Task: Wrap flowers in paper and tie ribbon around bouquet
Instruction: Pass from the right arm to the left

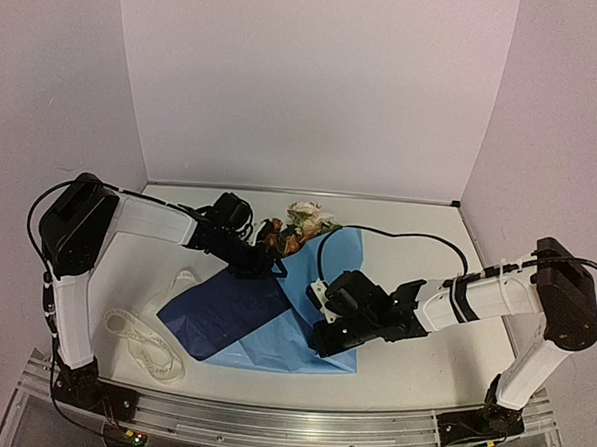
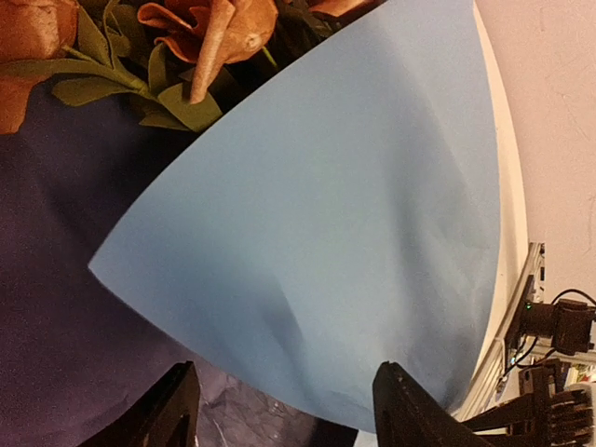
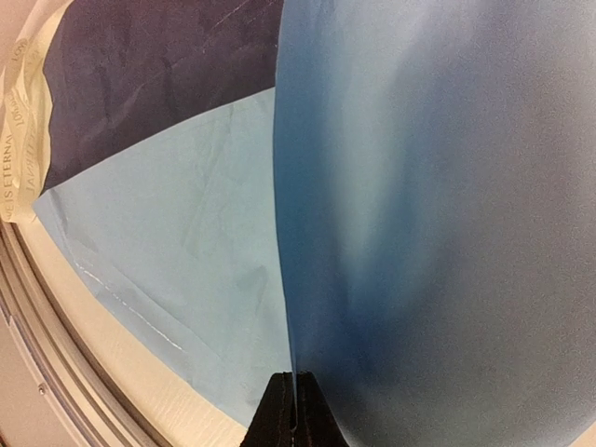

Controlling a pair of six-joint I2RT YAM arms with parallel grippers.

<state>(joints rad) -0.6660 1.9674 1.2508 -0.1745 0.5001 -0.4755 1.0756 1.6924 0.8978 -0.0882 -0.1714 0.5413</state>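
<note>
The light-blue paper (image 1: pixel 273 332) lies spread on the table, and its right side is lifted and curled over toward the flowers (image 1: pixel 304 222) at its far end. My right gripper (image 1: pixel 321 320) is shut on the raised paper edge (image 3: pixel 307 279), which stands straight up from the fingertips (image 3: pixel 284 410). My left gripper (image 1: pixel 269 260) hovers by the blooms with its jaws open. The curled flap (image 2: pixel 354 233) lies just ahead of its fingers (image 2: pixel 172 414). Rust blooms and green leaves (image 2: pixel 196 47) show at the top of the left wrist view. The cream ribbon (image 1: pixel 142 341) lies loose at the front left.
An aluminium rail (image 1: pixel 288 423) runs along the table's near edge. White walls close in the back and sides. A black cable (image 1: pixel 418 238) loops over the table behind the right arm. Printed ribbon (image 3: pixel 17 130) lies beside the paper's corner.
</note>
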